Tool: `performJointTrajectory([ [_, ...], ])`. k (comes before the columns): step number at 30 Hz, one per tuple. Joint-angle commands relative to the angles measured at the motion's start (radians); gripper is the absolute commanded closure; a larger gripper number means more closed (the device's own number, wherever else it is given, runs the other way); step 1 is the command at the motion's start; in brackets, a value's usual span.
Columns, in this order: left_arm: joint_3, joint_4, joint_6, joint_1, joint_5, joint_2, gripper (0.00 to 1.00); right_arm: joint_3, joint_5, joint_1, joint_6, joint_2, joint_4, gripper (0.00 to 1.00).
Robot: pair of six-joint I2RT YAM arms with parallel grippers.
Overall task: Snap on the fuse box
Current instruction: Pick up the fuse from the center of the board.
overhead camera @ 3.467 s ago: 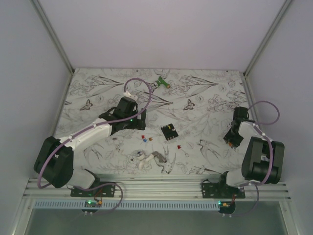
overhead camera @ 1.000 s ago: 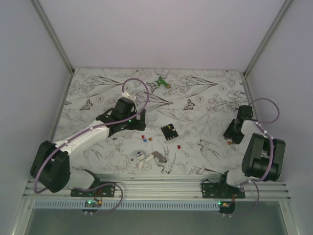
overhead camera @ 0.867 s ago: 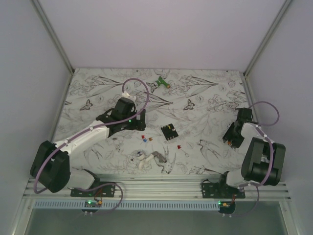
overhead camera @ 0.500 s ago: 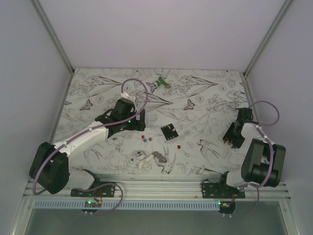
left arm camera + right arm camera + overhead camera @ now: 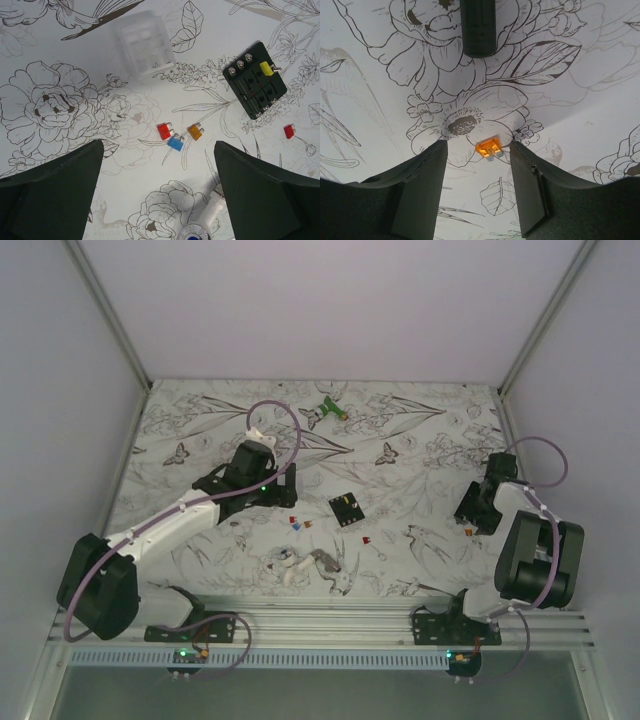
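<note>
The fuse box (image 5: 347, 508) is a small black square block lying flat mid-table. In the left wrist view the fuse box (image 5: 255, 80) shows a slotted top with a yellow fuse (image 5: 266, 68) in one slot. My left gripper (image 5: 275, 485) hovers to its left, and the left gripper (image 5: 157, 145) is wide open and holds nothing. My right gripper (image 5: 475, 510) is low over the table's right side. The right gripper (image 5: 477, 146) is open, and an orange fuse (image 5: 488, 148) lies on the table between its fingers, apart from both.
A clear plastic cover (image 5: 144, 45) lies left of the fuse box. Red (image 5: 163, 131), blue (image 5: 175, 143) and orange (image 5: 195, 132) fuses lie below it, another red one (image 5: 289, 131) to the right. A green object (image 5: 330, 408) lies at the back, a white-grey clump (image 5: 305, 565) near the front.
The left arm has drawn back a little toward the left and front. The right wrist has shifted slightly toward the back. The fuse box and loose fuses have stayed put.
</note>
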Motion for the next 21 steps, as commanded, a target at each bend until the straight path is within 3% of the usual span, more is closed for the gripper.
performJointTrajectory([
  [1, -0.015, 0.006, -0.003, 0.008, 0.008, -0.018, 0.03, -0.007, -0.026, 0.007, -0.009, 0.001, -0.002, 0.42],
  [14, -0.017, 0.009, -0.005, 0.008, 0.014, -0.025, 0.03, -0.015, -0.041, 0.045, 0.026, 0.002, -0.050, 0.51],
  [21, -0.018, 0.011, -0.006, 0.008, 0.015, -0.025, 0.03, -0.018, 0.038, 0.050, 0.049, 0.004, -0.022, 0.52],
])
